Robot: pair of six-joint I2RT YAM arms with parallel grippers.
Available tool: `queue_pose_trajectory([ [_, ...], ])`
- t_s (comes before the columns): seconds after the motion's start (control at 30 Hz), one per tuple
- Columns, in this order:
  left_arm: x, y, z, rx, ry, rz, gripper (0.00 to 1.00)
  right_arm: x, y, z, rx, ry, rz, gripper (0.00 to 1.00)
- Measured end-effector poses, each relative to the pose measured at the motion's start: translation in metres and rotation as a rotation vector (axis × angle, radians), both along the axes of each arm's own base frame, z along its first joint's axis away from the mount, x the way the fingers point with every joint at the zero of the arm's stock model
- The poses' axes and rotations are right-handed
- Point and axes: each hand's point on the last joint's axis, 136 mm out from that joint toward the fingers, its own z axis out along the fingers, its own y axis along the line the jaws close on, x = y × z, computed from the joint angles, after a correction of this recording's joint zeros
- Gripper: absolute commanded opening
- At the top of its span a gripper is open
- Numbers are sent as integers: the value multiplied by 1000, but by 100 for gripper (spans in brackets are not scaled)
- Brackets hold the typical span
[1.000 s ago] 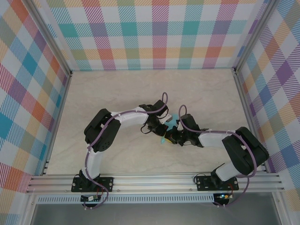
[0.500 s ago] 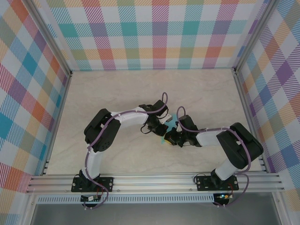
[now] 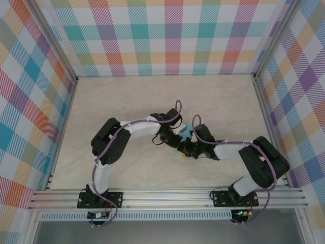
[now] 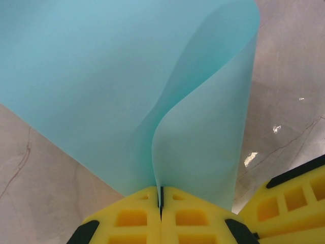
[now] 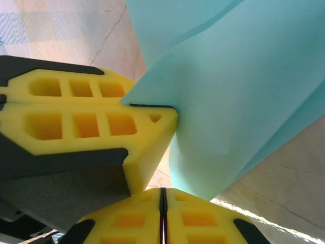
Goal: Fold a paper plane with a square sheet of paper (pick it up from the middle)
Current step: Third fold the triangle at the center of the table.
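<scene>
Left claw (image 4: 161, 197) first: my two yellow fingers are pressed flat together at the bottom centre of its wrist view, with the thin light turquoise square sheet of paper (image 4: 101, 76) nipped between them. From that pinch the sheet rises and billows into a soft loop across the upper half of the frame, off the pale marbled tabletop (image 4: 289, 76).

My right claw (image 5: 162, 198) is open just a crack, fingers almost touching at the bottom of its own view. The sheet's lower edge comes down right at its tips, but I can't tell whether any paper is in there. From above, both claws meet near the middle of the frame, a sliver of turquoise between them.

Handling call: this stuff weighs next to nothing, it's floppy, and it curls wherever it isn't supported. Squeeze a bend and it will likely crease for good; pull the claws apart and it could tear. The surface is smooth and matte, so a light pinch may slip. Best hold, I reckon, is right on an edge, close to the other claw, so the span between is short and taut.
</scene>
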Motion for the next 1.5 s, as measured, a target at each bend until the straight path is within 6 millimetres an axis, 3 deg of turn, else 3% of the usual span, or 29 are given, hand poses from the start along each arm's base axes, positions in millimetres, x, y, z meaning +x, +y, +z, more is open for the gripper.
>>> queue_pose_trajectory([
  [0.67, 0, 2, 0, 4, 3, -1, 4, 0, 5, -4, 52, -11, -16, 9],
  [0.83, -1, 1, 0, -1, 6, -2, 4, -13, 0, -14, 30, 6, -11, 7],
  [1.3, -1, 1, 0, -1, 6, -2, 4, -12, 8, -4, 69, -27, -4, 7],
  [1.5, -1, 1, 0, -1, 7, -3, 4, -11, 11, -14, 67, -14, 1, 5],
])
